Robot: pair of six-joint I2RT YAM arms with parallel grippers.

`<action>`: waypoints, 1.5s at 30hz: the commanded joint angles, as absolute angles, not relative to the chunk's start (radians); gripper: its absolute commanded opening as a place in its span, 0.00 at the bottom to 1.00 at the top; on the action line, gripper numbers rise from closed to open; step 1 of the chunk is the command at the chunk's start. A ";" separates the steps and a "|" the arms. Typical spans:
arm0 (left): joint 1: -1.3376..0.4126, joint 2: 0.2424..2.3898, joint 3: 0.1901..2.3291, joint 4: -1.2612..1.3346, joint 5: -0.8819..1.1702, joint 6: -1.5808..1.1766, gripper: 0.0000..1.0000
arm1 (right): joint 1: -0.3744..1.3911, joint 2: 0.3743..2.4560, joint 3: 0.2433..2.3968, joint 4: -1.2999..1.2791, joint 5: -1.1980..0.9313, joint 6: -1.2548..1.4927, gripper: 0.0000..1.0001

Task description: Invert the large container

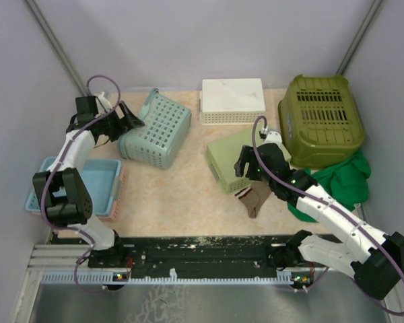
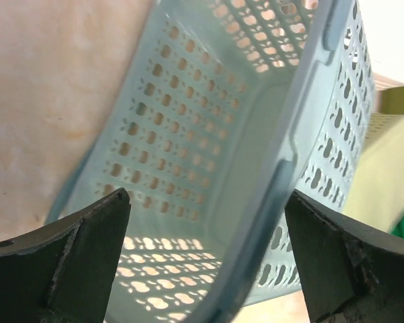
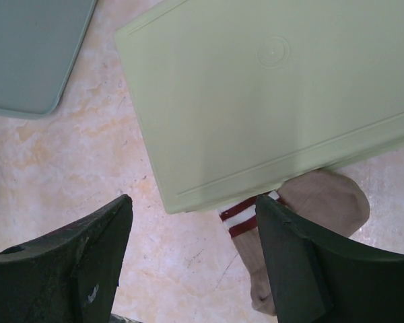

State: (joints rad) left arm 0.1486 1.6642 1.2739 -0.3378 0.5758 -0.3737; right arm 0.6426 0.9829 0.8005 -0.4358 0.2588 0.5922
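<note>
The large teal perforated basket [image 1: 158, 128] lies tipped on its side at the back left, its opening facing left. My left gripper [image 1: 128, 121] is open at the basket's opening. In the left wrist view the basket [image 2: 209, 134] fills the frame and its rim [image 2: 283, 182] runs between the spread fingers of the left gripper [image 2: 205, 256], closer to the right finger. My right gripper [image 1: 246, 168] is open and empty over the near corner of a pale green container [image 1: 232, 158].
An olive green basket [image 1: 321, 118] sits upside down at the back right, a white basket [image 1: 232, 101] at the back centre. A blue tray [image 1: 101, 185] lies at the left edge. A tan sock [image 3: 303, 215] pokes from under the pale green container [image 3: 269, 94]. Green cloth [image 1: 343, 178] lies at the right.
</note>
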 commanded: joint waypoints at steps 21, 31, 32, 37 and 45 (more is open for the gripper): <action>-0.193 1.640 1.536 -0.429 -0.171 -0.022 0.92 | 0.634 0.993 0.850 -0.380 0.222 0.586 0.73; -0.222 1.784 1.657 -0.491 -0.163 -0.058 0.82 | 0.634 0.986 0.850 -0.389 0.229 0.586 0.73; -0.222 1.787 1.656 -0.492 -0.161 -0.058 0.80 | 0.634 0.986 0.850 -0.389 0.231 0.586 0.73; -0.224 1.777 1.641 -0.494 -0.167 -0.061 0.60 | 0.634 0.993 0.851 -0.386 0.229 0.586 0.73; -0.224 1.787 1.645 -0.507 -0.170 -0.068 0.30 | 0.634 0.990 0.847 -0.387 0.230 0.585 0.73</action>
State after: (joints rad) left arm -0.2230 1.7855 1.6241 -0.4675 -0.1638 -0.0628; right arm 0.6426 1.0088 0.8059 -0.4301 0.2199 0.5915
